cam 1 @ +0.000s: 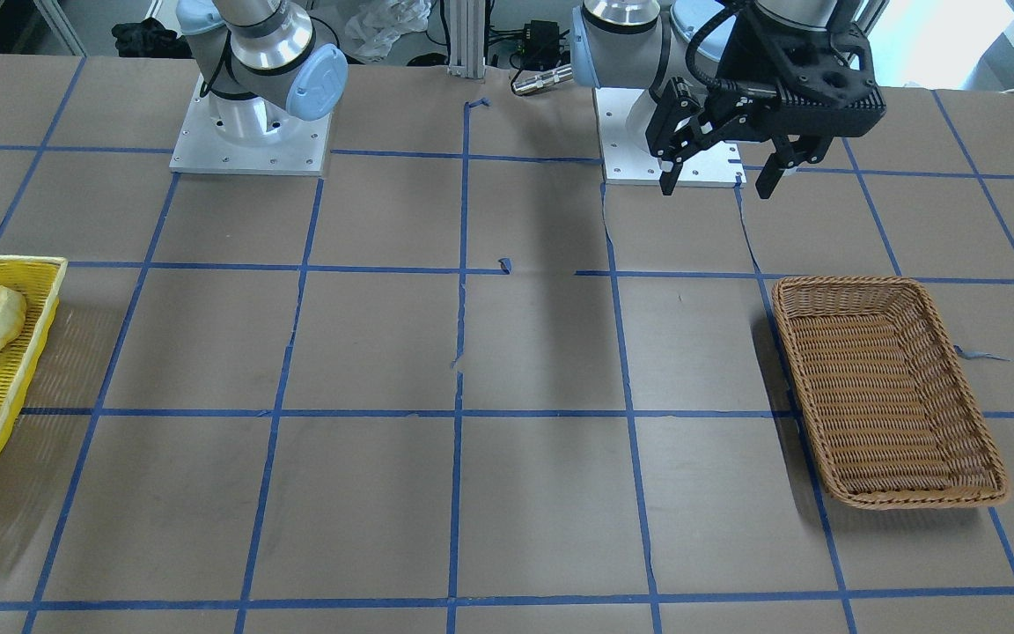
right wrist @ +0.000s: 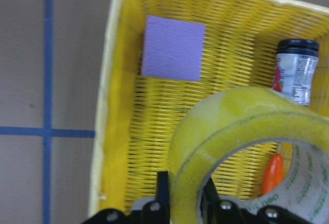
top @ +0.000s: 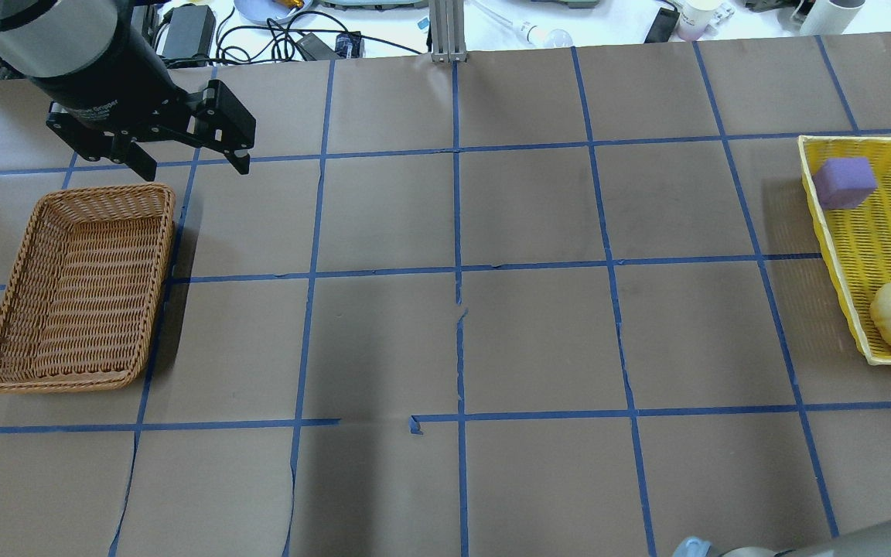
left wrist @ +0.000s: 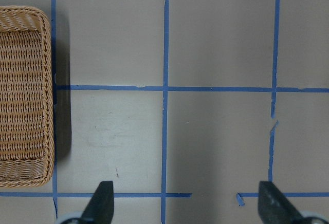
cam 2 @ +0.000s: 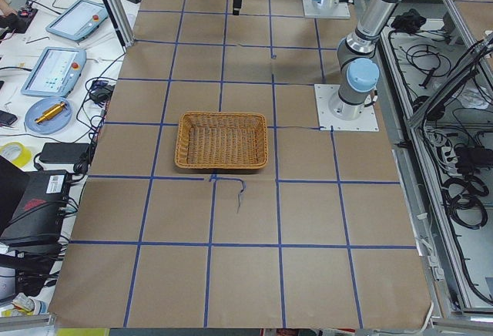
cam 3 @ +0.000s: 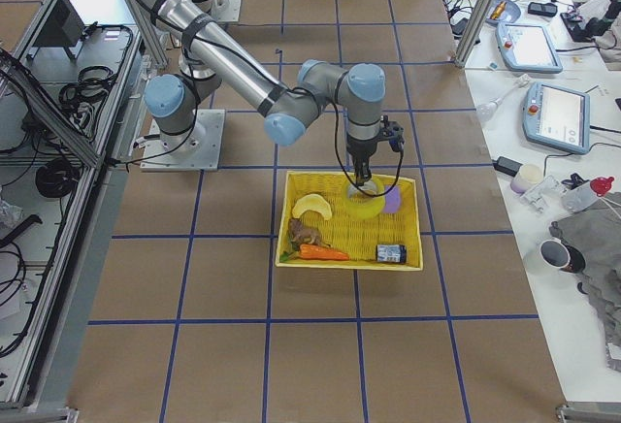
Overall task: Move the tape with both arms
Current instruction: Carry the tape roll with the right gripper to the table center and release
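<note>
**Right claw clamps the tape over the yellow basket**

We see the right claw (right wrist: 184, 190) pinched shut on the wall of the tape (right wrist: 231, 111). The roll sits over the yellow basket (right wrist: 110, 106), near a purple block (right wrist: 172, 49) and a small bottle (right wrist: 295, 70). Our left claw (top: 192, 166) hangs above the counter (top: 530, 333) with its jaws spread wide, just beside the wicker basket (top: 59, 384).

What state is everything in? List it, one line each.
Translucent yellow tape roll: clamped by its wall.
Black right gripper: jaws shut on the tape roll.
Black left gripper: jaws open, empty.
Brown wicker basket: empty.
Yellow plastic mesh basket: holding several items.
</note>
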Motion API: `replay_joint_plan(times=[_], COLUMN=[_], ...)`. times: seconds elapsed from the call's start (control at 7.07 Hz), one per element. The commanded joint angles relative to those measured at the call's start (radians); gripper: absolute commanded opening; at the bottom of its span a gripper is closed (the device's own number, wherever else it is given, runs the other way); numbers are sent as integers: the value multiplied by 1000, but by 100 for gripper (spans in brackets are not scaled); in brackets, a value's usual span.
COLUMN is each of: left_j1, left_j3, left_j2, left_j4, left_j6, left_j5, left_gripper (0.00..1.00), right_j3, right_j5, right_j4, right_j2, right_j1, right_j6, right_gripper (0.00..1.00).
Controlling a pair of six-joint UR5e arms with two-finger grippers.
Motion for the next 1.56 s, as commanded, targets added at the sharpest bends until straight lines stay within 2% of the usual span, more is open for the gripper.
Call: replay_joint_plan(times=[0.0, 0.28, 0.42, 0.57, 0.71, 0.85, 1.13, 1.27, 1.41], left_j1=[-1, -1, 0, 3, 23, 55, 152, 196, 200], left_j3=[-1, -2, -2, -5, -28, -86, -267, -334, -369], left_j2=[1, -1, -4, -10, -22, -39, -61, -87, -134], left_j4=[0, 0, 0, 0, 3, 71, 172, 179, 227], left_j6=[2, 8, 18, 23, 20, 28, 200, 283, 293], left_j5=[0, 0, -1, -1, -5, -55, -81, -163, -220], left_gripper=[100, 100, 100, 100, 100, 100, 100, 100, 100], right_j3=[0, -8, -69, -218, -372, -435, -447, -447, -445], right_j5=[18, 26, 41, 61, 63, 79, 162, 187, 189], right_j4=[63, 58, 42, 37, 49, 48, 13, -14, -14], right_j2=[-27, 10, 95, 220, 345, 416, 471, 494, 499], right_j1=[276, 588, 729, 817, 862, 894, 908, 911, 916], right_j6=[338, 776, 976, 1063, 1114, 1155, 1186, 1190, 1190], right_gripper=[0, 0, 0, 0, 0, 0, 0, 0, 21])
